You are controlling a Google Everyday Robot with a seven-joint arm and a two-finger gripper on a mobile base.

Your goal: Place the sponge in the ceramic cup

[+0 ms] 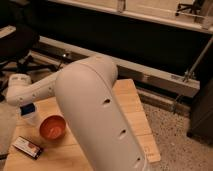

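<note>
A small plain white ceramic cup (31, 119) sits near the 9 o'clock edge of a pale wooden desk (129, 106). The robot's hand (23, 102) hangs directly over the cup, at its 12 o'clock, largely hidden behind the white wrist. The hand is closed tight, though whether it grips the sponge cannot be told. A wide red-orange bowl (52, 127) stands just beside the cup at its 4 o'clock. A flat black-and-white box with a red edge (27, 147) lies at the cup's 6 o'clock, near the desk's front corner. The bulky white arm (100, 115) rises from 5 o'clock in the frame, bends at the elbow and reaches toward 9 o'clock, covering the middle of the desk. A black office chair (17, 42) stands at 10 o'clock beyond the desk. A long metal rail (150, 80) runs behind the desk, and speckled floor (175, 135) shows at 3 o'clock.
</note>
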